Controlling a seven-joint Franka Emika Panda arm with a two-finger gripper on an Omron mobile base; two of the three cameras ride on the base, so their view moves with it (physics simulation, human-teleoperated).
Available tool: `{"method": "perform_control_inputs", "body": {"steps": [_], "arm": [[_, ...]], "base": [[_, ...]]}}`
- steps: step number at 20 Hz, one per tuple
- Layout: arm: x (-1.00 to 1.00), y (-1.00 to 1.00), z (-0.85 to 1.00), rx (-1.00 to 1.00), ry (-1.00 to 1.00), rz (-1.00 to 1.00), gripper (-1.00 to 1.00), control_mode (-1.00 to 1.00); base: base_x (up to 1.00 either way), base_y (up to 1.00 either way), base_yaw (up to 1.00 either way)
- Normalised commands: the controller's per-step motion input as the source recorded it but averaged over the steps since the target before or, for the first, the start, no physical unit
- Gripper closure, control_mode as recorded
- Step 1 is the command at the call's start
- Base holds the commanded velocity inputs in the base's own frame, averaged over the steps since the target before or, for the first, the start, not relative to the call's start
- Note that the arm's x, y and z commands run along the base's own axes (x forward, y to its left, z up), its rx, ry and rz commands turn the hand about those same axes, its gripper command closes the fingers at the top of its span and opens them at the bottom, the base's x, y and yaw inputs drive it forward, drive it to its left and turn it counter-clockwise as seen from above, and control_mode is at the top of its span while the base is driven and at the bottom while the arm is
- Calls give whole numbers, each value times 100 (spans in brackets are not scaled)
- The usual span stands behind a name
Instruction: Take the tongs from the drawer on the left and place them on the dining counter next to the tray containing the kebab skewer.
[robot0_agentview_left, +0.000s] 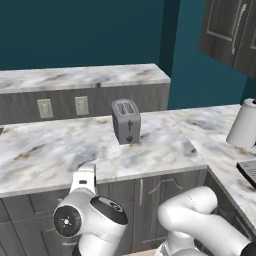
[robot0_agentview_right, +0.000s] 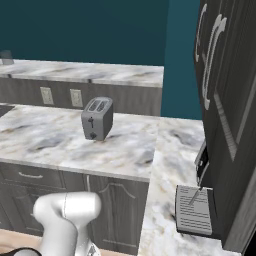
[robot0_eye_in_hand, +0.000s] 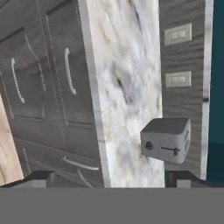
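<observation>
My gripper (robot0_eye_in_hand: 111, 179) is open, its two dark fingertips far apart with nothing between them. It points at the front edge of the marble kitchen counter (robot0_eye_in_hand: 127, 57) and the dark cabinet doors below it. In the left base view the hand (robot0_agentview_left: 85, 172) stands just in front of that counter's edge. A shallow drawer (robot0_agentview_right: 27, 176) with a slim silver bar handle sits shut under the counter at the left. The dining counter (robot0_agentview_left: 75, 77), a marble slab on plain grey panels with wall sockets, runs along the back. The tongs, the tray and the kebab skewer are out of view.
A grey toaster (robot0_agentview_left: 126, 121) stands on the kitchen counter ahead of the hand. A white paper roll (robot0_agentview_left: 243, 123) is at the right. A tall dark cabinet (robot0_agentview_right: 225, 100) and a small grey appliance (robot0_agentview_right: 195, 210) close off the right side. Wooden floor (robot0_eye_in_hand: 8, 144) lies below.
</observation>
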Motion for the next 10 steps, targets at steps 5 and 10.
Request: {"method": "perform_control_inputs", "body": {"steps": [5, 10], "arm": [[0, 1, -54, -7, 1, 3, -100, -100], [8, 8, -40, -1, -8, 2, -100, -100]], "base": [[0, 0, 0], [0, 0, 0]]}}
